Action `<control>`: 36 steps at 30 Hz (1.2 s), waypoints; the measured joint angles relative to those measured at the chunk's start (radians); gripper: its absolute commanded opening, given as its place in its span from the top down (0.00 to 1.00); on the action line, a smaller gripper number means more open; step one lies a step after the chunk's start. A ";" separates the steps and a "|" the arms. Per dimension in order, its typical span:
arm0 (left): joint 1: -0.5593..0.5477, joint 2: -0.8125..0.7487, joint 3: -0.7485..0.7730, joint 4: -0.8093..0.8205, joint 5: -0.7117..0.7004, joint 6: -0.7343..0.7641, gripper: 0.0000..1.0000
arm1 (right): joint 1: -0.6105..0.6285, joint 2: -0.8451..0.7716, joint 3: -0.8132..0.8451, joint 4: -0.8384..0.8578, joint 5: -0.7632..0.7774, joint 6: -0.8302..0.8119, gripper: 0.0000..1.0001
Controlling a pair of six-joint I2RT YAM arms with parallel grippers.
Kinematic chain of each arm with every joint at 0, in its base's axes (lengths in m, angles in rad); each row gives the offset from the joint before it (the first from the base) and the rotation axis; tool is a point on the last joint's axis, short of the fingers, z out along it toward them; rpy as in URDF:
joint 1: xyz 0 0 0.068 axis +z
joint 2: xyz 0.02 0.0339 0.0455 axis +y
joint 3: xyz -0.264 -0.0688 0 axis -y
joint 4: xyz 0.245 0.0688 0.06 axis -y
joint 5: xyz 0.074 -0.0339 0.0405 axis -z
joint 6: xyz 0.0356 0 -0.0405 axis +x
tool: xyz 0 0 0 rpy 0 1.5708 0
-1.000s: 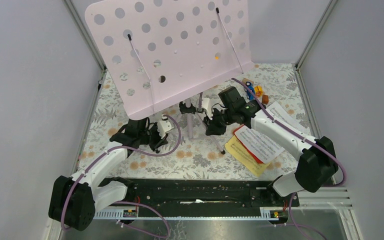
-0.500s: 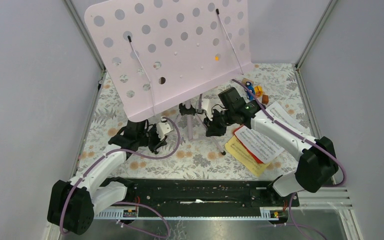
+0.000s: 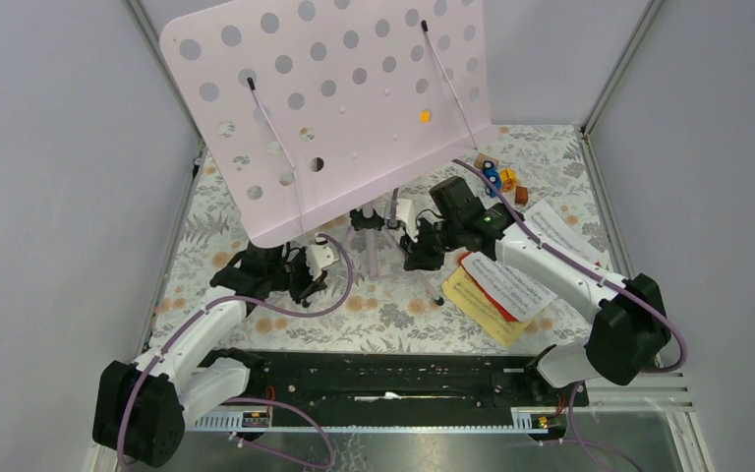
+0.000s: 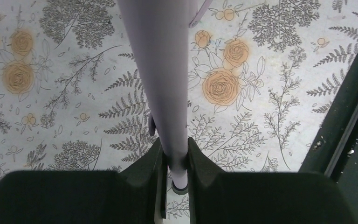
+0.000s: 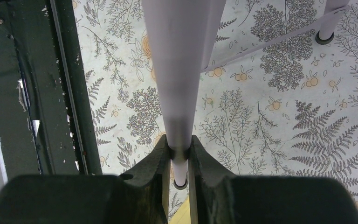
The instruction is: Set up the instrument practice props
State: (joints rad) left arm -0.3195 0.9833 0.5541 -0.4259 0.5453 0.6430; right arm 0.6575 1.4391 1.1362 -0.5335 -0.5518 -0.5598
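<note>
Legs of the lilac tripod (image 4: 161,70) are pinched, one apiece, in the jaws of left gripper (image 4: 175,158) and right gripper (image 5: 179,154), probably steadying the pink perforated panel (image 3: 354,98).

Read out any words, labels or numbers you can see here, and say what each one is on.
No text is legible.
white sheet-music pages: printed lines, too small to read.
yellow page: any print too small to read.
Both wrist views: no writing on the lilac tripod or floral tablecloth.
</note>
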 measured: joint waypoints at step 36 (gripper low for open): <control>-0.026 0.077 0.160 0.263 0.283 -0.315 1.00 | 0.010 -0.010 -0.068 0.152 -0.013 0.068 0.58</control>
State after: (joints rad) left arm -0.3454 1.0607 0.7143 -0.1627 0.8280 0.3279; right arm 0.6678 1.4288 1.0679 -0.3813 -0.5644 -0.4919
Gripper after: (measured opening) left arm 0.168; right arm 0.348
